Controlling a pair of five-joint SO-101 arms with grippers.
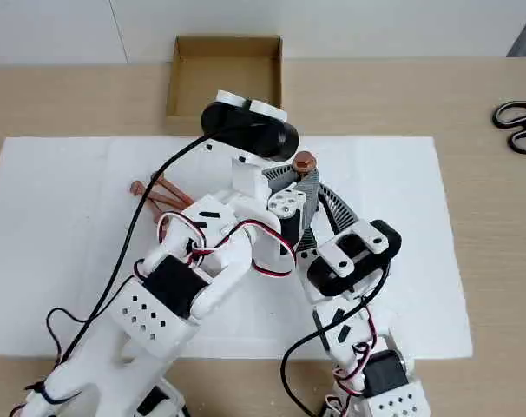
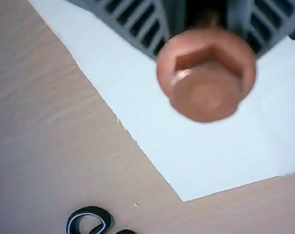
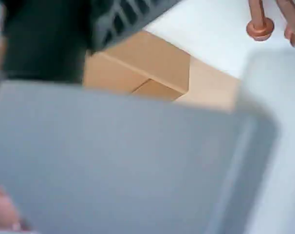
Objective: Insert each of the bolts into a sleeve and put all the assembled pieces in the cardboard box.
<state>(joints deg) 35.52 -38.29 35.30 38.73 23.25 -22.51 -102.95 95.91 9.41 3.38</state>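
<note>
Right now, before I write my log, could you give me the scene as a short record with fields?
held bolt: copper-coloured, clamped in the left gripper, above the white sheet
loose bolts: small pile on the sheet, left of the arms
cardboard box: far side, off the sheet, nothing seen inside
scissors: at the table's right edge

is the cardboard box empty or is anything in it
Empty as far as shown: the high view shows only bare floor inside the cardboard box. An arm covers its near right corner.
</note>
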